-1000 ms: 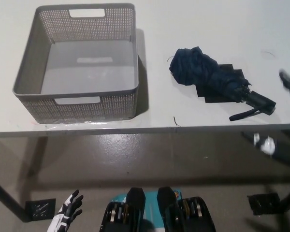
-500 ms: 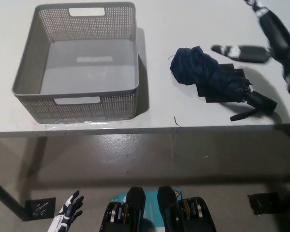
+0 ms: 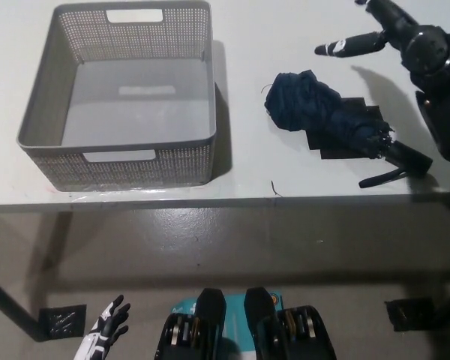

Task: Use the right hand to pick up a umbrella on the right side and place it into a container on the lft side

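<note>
A plain white surface [image 3: 240, 90] fills the upper half of the view, its front edge running straight across. Below it lies a grey floor [image 3: 232, 240], glossy and streaked with pale scuffs. Two small dark squares sit down there: one at lower left [image 3: 61, 322], another at lower right [image 3: 409, 315].

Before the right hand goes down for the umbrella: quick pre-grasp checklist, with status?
1. Umbrella on the table, nothing on top of it: ok.
2. Right hand open, holding nothing: ok.
3. Right hand lined up over the umbrella: not ok, it sits beyond the far end.
4. Basket upright, nothing visible inside: ok.
5. Path from umbrella to basket free of objects: ok.
6. Left hand out of the way, low at the lower left: ok.
</note>
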### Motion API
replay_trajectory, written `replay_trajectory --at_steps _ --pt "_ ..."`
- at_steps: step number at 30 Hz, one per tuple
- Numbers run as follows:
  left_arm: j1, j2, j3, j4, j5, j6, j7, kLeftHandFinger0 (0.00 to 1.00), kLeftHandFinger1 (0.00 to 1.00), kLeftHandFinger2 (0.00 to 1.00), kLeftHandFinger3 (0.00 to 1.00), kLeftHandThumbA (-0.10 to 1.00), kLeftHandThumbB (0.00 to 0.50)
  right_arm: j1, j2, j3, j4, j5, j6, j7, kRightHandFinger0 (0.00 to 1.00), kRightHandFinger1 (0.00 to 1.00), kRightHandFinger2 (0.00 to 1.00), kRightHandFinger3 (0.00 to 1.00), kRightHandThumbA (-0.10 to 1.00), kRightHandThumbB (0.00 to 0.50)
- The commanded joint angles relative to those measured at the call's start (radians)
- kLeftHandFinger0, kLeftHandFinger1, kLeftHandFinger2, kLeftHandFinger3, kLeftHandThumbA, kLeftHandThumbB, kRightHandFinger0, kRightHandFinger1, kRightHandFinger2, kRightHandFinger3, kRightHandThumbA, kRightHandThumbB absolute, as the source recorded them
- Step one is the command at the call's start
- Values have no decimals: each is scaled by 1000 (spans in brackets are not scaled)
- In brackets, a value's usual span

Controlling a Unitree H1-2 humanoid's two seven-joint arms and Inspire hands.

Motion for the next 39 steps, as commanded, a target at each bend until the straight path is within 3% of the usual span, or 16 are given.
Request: replay_trajectory --at_steps 1,5,20,21,32,39 --pt "-9 11 -8 -18 8 -41 -6 1000 1000 1000 1000 1000 151 -116 19 16 130 -15 -49 -50 1000 1000 1000 1000 1000 425" --pt "-11 13 -6 -26 11 -36 -4 1000 1000 1000 1000 1000 150 -153 35 45 246 -24 -77 -52 1000 1000 1000 1000 1000 499" --pt "-25 16 -14 -47 9 -23 -16 1000 1000 1000 1000 1000 152 -94 97 89 427 -19 -168 -123 1000 1000 1000 1000 1000 498" --pt "-26 18 -16 -49 9 -23 -18 1000 1000 1000 1000 1000 148 -81 101 83 436 -9 -172 -126 1000 1000 1000 1000 1000 481" --pt "-52 22 -23 -69 16 -1 -18 1000 1000 1000 1000 1000 147 16 118 114 484 -26 -183 -131 1000 1000 1000 1000 1000 500" --pt "-71 24 -20 -63 11 -9 -18 1000 1000 1000 1000 1000 140 73 125 154 493 -51 -190 -159 1000 1000 1000 1000 868 500"
